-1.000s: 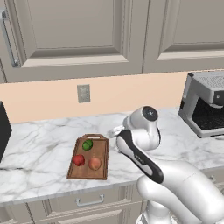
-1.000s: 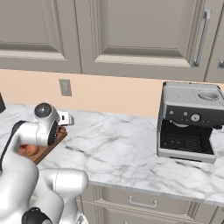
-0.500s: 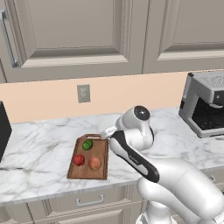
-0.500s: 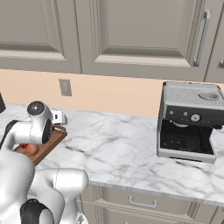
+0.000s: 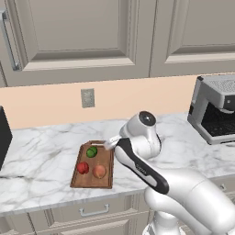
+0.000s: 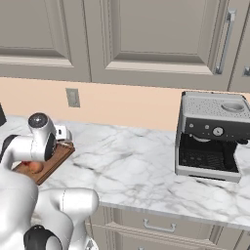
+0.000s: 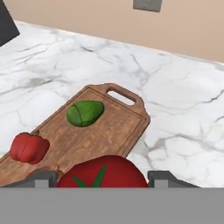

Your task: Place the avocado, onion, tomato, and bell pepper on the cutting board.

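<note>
Tomato held above the board

My gripper point(image 7: 103, 177) is clamped on the tomato point(image 7: 103, 173). On the cutting board point(image 7: 118, 129), the avocado point(image 7: 85, 112) sits at eleven o'clock, the bell pepper point(image 7: 29, 147) at nine. No readable writing anywhere.

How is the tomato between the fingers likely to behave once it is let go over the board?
The tomato looks round and smooth, so it may roll when released. The cutting board has no raised rim that would stop it. The avocado and red pepper lie apart, leaving landing space.
</note>
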